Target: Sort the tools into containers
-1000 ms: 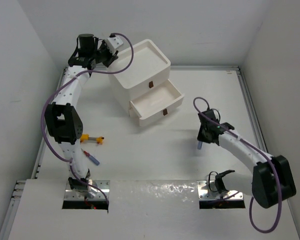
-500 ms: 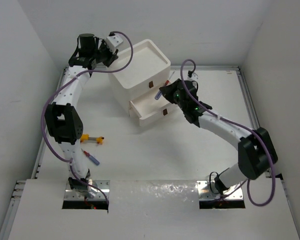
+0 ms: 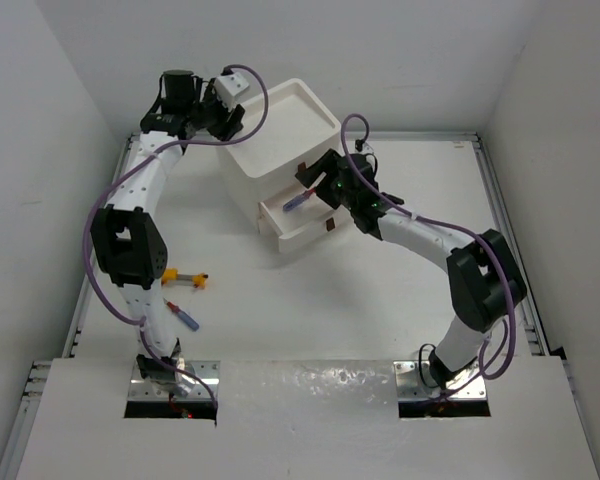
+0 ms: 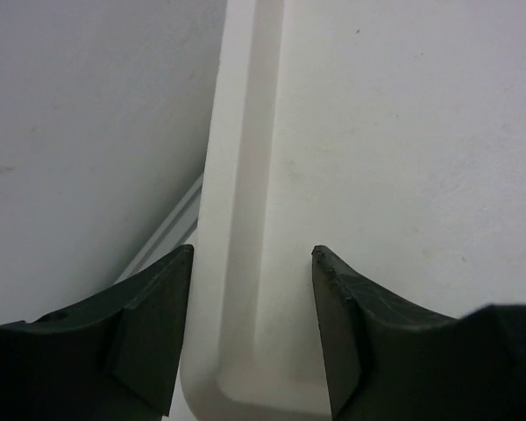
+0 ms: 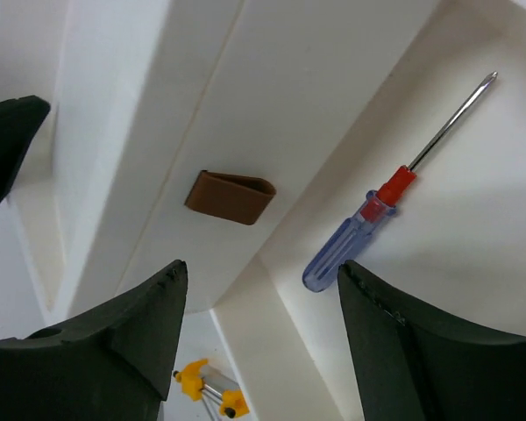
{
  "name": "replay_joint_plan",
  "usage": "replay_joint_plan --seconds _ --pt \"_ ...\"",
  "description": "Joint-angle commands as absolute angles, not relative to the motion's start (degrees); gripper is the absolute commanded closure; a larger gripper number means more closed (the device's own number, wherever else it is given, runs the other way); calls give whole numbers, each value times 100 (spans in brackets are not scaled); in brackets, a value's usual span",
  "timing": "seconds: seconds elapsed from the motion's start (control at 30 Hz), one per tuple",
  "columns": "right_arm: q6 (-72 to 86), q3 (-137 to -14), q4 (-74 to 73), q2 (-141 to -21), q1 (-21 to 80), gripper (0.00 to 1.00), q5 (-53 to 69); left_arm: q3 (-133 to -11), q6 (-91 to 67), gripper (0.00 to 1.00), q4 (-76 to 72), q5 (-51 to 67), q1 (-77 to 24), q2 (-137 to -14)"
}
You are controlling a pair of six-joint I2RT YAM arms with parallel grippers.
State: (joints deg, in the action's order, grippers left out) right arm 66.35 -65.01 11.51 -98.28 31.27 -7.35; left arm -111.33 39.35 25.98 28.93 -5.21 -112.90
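The white drawer unit (image 3: 280,135) stands at the back with one drawer (image 3: 345,190) pulled out. A blue-handled screwdriver (image 5: 359,232) with a red collar lies loose in that drawer (image 5: 473,219), also seen from above as the blue screwdriver (image 3: 295,201). My right gripper (image 5: 263,272) hovers open just above it (image 3: 318,185), holding nothing. My left gripper (image 4: 252,254) is open at the unit's back-left top corner (image 3: 227,115), its fingers either side of the raised rim (image 4: 245,175).
A yellow-orange tool (image 3: 185,278) and a second blue-handled screwdriver (image 3: 183,316) lie on the table by the left arm. A dark-red handle (image 5: 231,196) marks the shut drawer above the open one. White walls close in left, back and right.
My right arm swung from the table's right side to over the open drawer with the blue screwdriver, then opened; the screwdriver now lies in the drawer. My left gripper opened off the rim.
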Motion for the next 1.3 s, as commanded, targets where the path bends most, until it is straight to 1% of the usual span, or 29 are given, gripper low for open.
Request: replay_joint_plan --seconds 0.0,0.1,0.23,0.3,0.33,0.4,0.43,0.47,0.5,0.57,0.63,0.7,0.73,0.8,0.83,0.9,0.97,1.1,1.27 --pt "6390 -6759 1178 -9545 3146 31 -615 -11293 3850 47 3313 3094 -615 -11294" --pt "6057 -6706 1239 -9326 3164 31 -606 -11477 3823 44 3392 3190 -615 -11171" --pt "4889 -6724 1231 -8878 3234 30 -554 -12066 3805 42 3821 3436 -615 -10864" --pt "4107 -6785 933 -8693 3234 27 -379 -12339 4506 42 4725 3629 -607 -10680" --pt "3574 -6803 801 -8501 3226 26 -343 -12235 5283 42 5311 3665 -589 -10322" --pt "3131 -6715 546 -8176 3208 20 -194 -11534 6488 42 6043 3613 -589 -9820" --pt "2894 -6654 510 -8069 3191 18 -124 -11235 7522 44 6612 3508 -589 -9252" --pt "2813 -6523 518 -7981 3112 17 147 -10545 7819 49 6731 3263 -589 -8968" --pt "2734 -6478 527 -7911 3068 17 315 -10216 8048 51 6837 3156 -589 -8452" --pt "2532 -6486 449 -7805 2980 16 649 -9584 8612 54 7328 2937 -589 -8096" --pt "2365 -6539 291 -7778 2901 15 1062 -9213 8719 55 7558 2778 -615 -7744" --pt "2216 -6592 194 -7743 2865 15 1282 -8476 8885 55 7559 2410 -676 -7403" --pt "2067 -6600 132 -7726 2848 15 1301 -8203 9286 55 7559 2225 -703 -7279" --pt "1891 -6592 18 -7673 2839 15 1275 -7290 10041 55 7559 1628 -808 -6972" --pt "1855 -6540 18 -7621 2821 15 1257 -6625 10281 55 7550 1200 -861 -6865" --pt "1837 -6469 18 -7550 2821 14 1187 -5980 10694 55 7550 880 -931 -6611" --pt "1819 -6320 18 -7463 2804 14 1073 -5252 11056 55 7463 721 -940 -6539" --pt "1863 -6117 44 -7409 2813 14 993 -4607 10838 50 6735 870 -1072 -6697" --pt "1925 -5950 18 -7400 2804 14 818 -3904 10837 49 6574 502 -1125 -7005"
